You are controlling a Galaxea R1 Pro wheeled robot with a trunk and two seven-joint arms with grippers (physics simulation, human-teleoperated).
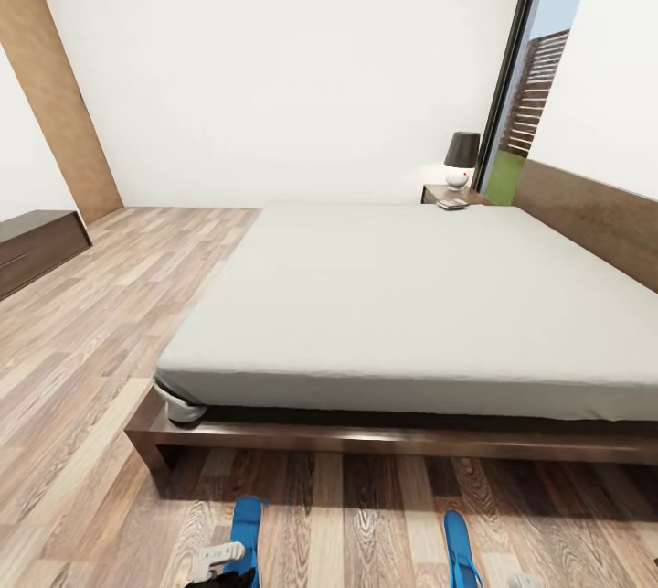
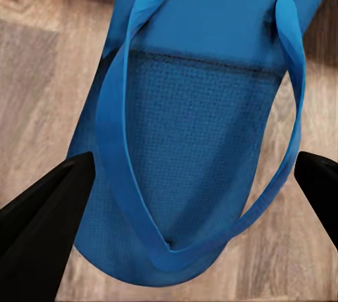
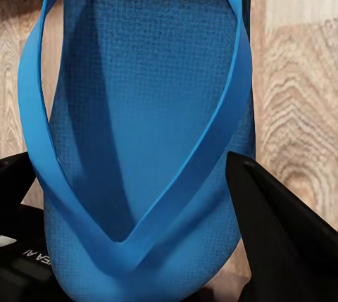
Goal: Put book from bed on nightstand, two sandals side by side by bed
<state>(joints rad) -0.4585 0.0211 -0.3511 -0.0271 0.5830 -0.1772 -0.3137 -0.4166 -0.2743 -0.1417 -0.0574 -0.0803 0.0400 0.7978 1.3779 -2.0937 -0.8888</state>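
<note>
White walls (image 1: 274,58) and a brown plank floor (image 1: 82,359) make up the bedroom. A tall window (image 1: 535,94) at the far right shows a wooden fence and grass. A dark low cabinet (image 1: 37,245) sits at the far left.

The big bed (image 1: 411,314) fills the middle, with a pale mattress on a dark wood frame. At its far right corner stands the nightstand (image 1: 448,195), with a lamp (image 1: 461,158) on top. The book (image 1: 452,204) lies flat on the nightstand, just in front of the lamp.

Two blue sandals lie on the floor beside the near side of the bed. The left sandal (image 1: 245,524) and the right sandal (image 1: 460,544) both run long-ways from near to far, pointing at the bed. They are well apart from each other.

The left gripper (image 2: 190,175) hangs over the left sandal (image 2: 204,126). Its black fingers (image 2: 42,224) are spread wide, one past each side of the sandal. They do not touch it.

The right gripper (image 3: 141,210) is at the right sandal (image 3: 141,140). Its dark fingers (image 3: 282,231) sit on each side of the sandal's narrow end, close to its edges. I cannot tell if they press on it or only stand beside it.
</note>
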